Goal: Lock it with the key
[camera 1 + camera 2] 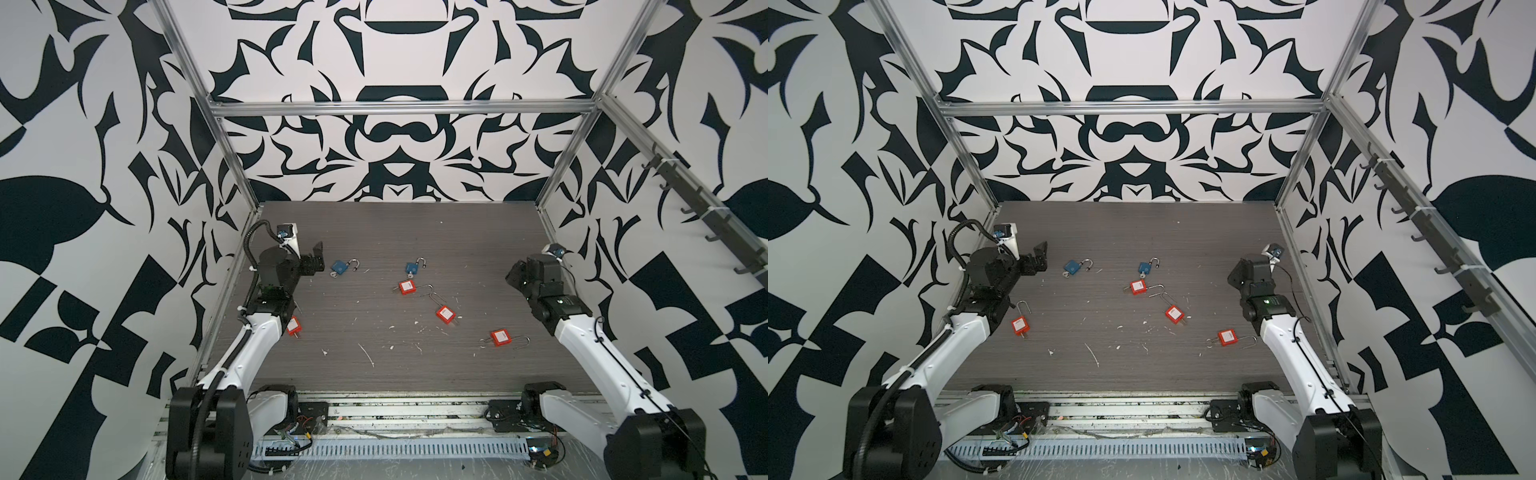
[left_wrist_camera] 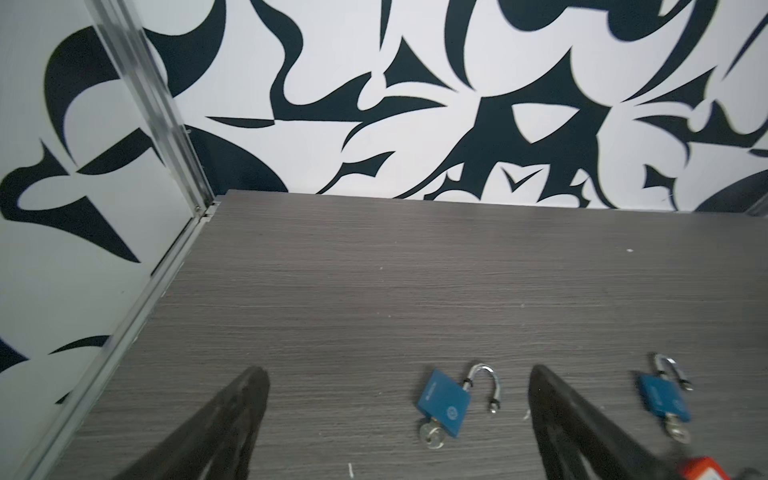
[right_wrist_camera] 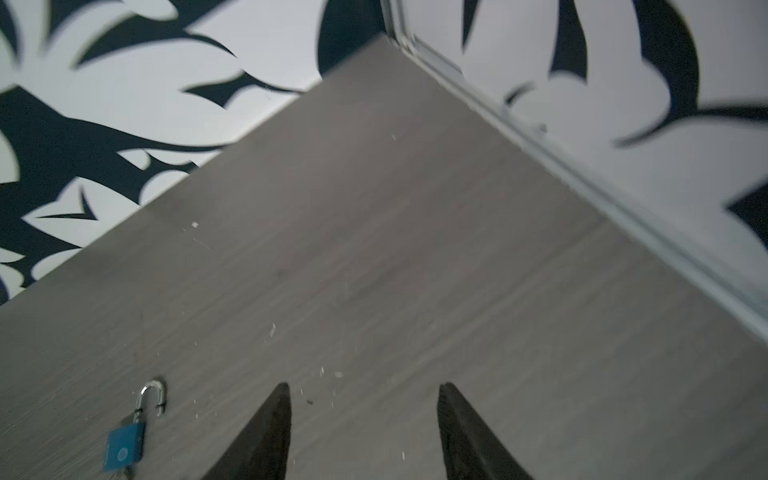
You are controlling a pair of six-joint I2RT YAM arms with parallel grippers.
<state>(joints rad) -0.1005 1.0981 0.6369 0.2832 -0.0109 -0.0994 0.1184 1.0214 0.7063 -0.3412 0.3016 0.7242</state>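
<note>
- Top views both show the nearest red padlock [image 1: 500, 337] lying front right on the table [image 1: 374, 232], shackle swung out; a low sweep by the right arm could knock it.
- Left-side red padlock [image 1: 1020, 325] lies hard beside the left arm; an elbow shift may drag it.
- Middle red padlock [image 1: 445, 313] and far red padlock [image 1: 406, 286] crowd the right blue padlock [image 1: 412, 267]; a grab there risks catching the wrong body.
- Left gripper [image 2: 397, 370] stands wide and empty just beside the left blue padlock [image 2: 444, 405], which lies flat, shackle open, key [image 2: 432, 434] inserted; nudging the key could pull it out or skid the lock.
- Right gripper [image 3: 363, 386], jaws partly apart and empty, hangs over bare table, well apart from every lock; that gap may prove too tight to straddle a body.
</note>
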